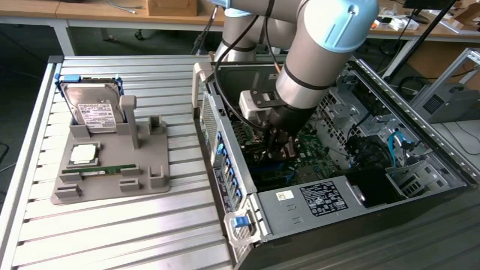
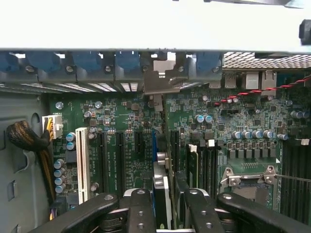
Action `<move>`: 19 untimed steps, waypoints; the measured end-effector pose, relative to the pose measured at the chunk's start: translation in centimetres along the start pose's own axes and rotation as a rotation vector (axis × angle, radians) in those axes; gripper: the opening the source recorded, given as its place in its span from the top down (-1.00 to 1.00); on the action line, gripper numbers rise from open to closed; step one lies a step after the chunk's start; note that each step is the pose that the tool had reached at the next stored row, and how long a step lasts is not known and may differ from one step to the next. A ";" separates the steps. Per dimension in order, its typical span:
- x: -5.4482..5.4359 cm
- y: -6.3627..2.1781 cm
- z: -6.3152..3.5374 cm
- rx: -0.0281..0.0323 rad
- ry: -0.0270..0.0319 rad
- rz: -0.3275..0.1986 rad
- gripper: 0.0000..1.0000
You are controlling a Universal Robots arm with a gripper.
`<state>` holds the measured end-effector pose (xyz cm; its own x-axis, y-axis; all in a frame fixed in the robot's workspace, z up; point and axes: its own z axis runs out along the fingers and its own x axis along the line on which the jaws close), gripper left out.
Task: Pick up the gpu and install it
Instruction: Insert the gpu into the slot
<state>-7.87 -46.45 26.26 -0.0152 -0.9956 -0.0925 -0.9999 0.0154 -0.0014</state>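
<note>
I've got the arm (image 1: 322, 50) reaching down into the open computer case (image 1: 300, 225), which lies on its side on the counter (image 1: 135, 236). In the exterior view the pincer (image 1: 279, 145) is deep inside, over the green motherboard (image 2: 121, 126), and the arm's own bulk hides most of what it carries.

The wrist view helps. The gpu (image 2: 163, 194) shows edge-on as a thin dark strip with a silvery side. One of the black fingers (image 2: 141, 213) stands on each side of it, so the pincer is pinching the gpu. The card runs away from the camera above the long dark slots. In line with it, a silvery metal bracket (image 2: 163, 80) sits by the row of blue clips (image 2: 87, 63) on the case wall. I can't tell whether the card's lower edge is in a slot or just above one, because the fingers cover that part.

In the exterior view, at nine o'clock from the case, is the gray holder (image 1: 150, 163). The hard drive (image 1: 94, 109) stands propped at its twelve o'clock end. A square processor chip (image 1: 84, 153) lies below that, with the green memory stick (image 1: 105, 169) lying just beside it at six o'clock.
</note>
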 end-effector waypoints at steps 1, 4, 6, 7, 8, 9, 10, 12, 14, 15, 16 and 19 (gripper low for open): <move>0.0 -0.01 0.06 -0.0016 0.0000 0.000 0.40; 0.0 -0.08 0.30 -0.0075 -0.0002 0.001 0.40; 0.1 -0.15 0.57 -0.0132 -0.0008 0.001 0.40; 0.1 -0.17 0.68 -0.0154 -0.0012 0.001 0.40; 0.1 -0.18 0.78 -0.0171 -0.0017 0.002 0.40; 0.1 -0.18 0.86 -0.0184 -0.0024 0.002 0.40; 0.1 -0.18 0.95 -0.0193 -0.0031 0.002 0.40; 0.1 -0.18 1.11 -0.0206 -0.0043 0.002 0.44; 0.1 -0.18 1.22 -0.0216 -0.0052 0.001 0.44; 0.1 -0.18 1.27 -0.0217 -0.0056 0.001 0.45; 0.1 -0.18 1.32 -0.0216 -0.0061 0.001 0.45; 0.1 -0.18 1.38 -0.0215 -0.0067 0.001 0.45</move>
<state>-7.68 -46.38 24.88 -0.0161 -0.9949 -0.0991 -0.9997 0.0142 0.0200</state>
